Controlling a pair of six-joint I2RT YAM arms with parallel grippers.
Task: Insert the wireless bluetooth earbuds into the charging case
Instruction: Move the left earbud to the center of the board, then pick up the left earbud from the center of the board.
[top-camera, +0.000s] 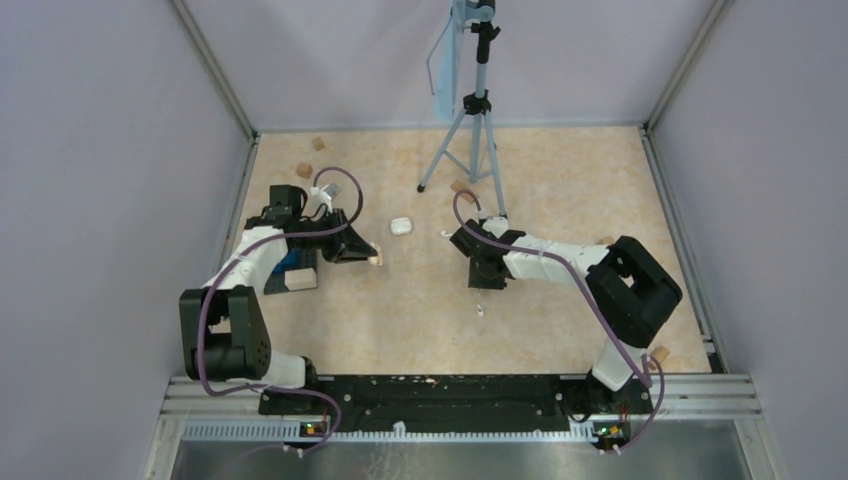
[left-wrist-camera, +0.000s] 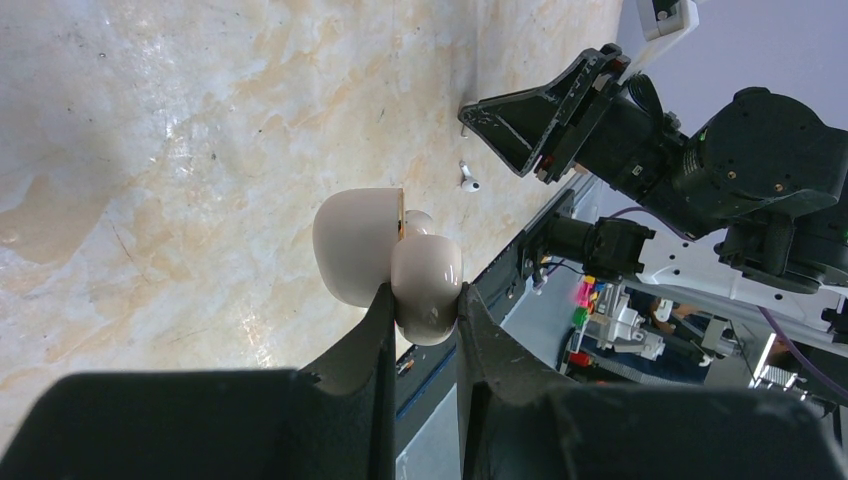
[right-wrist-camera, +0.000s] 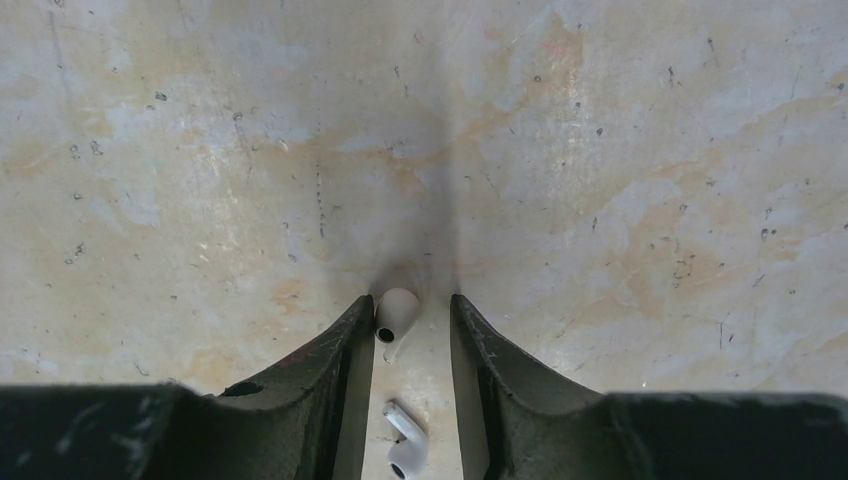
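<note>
Firmly pinching the open charging case (left-wrist-camera: 430, 270) in the left gripper (left-wrist-camera: 425, 297), lid swung wide. Meanwhile straddling one white earbud (right-wrist-camera: 397, 312) with the right gripper (right-wrist-camera: 410, 303), jaws part open, the other lying on the table (right-wrist-camera: 200, 150) outside the gap, without clamping either.
</note>
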